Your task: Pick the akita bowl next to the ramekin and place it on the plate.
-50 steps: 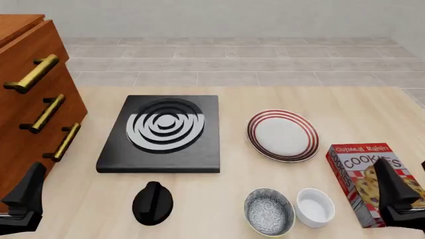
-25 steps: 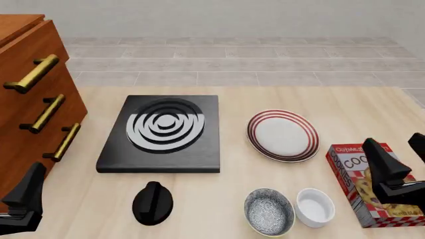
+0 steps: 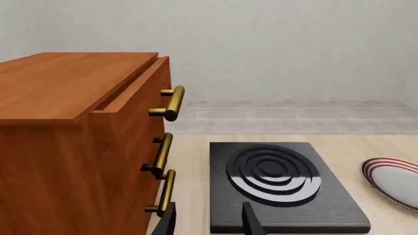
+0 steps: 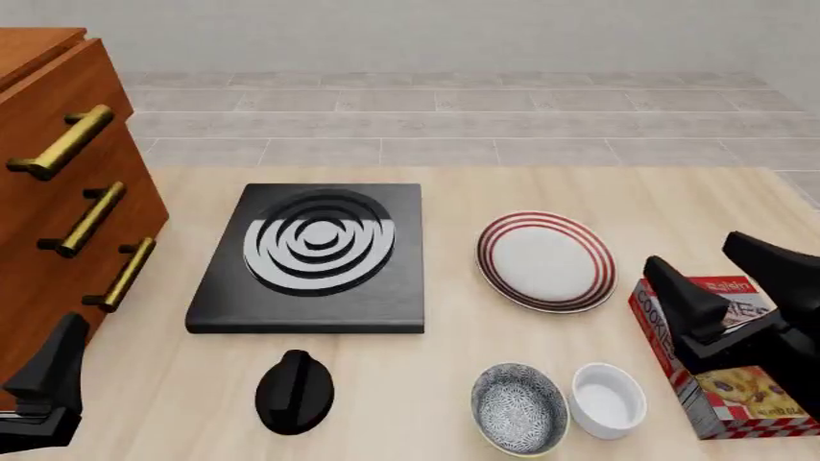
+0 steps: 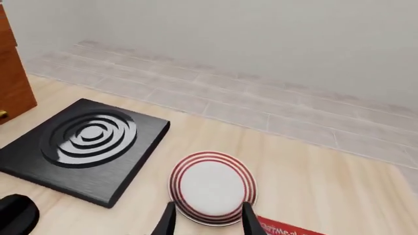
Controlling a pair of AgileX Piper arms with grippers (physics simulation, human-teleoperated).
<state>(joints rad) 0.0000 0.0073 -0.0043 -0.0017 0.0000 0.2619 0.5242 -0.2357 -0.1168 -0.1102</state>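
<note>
Fingers of the right end effector stand apart with nothing between them, raised above the cookie box near the counter's right edge. In the right wrist view its two fingertips frame the near rim of the plate, and a red corner of the box shows just beside them.

Speckled grey and white inside, the akita bowl sits by the counter's near edge, right of the middle. It is just beside the white ramekin, which lies on its right; whether their rims touch cannot be told. The red-ringed plate lies farther from the near edge, apart from both bowls, and carries nothing.

A black stove slab with white rings sits left of the plate, and a black knob rests nearer the near edge in front of it.

At the counter's near left corner the left end effector is open and holds nothing, beside the wooden drawer cabinet with brass handles that stands along the left edge.
</note>
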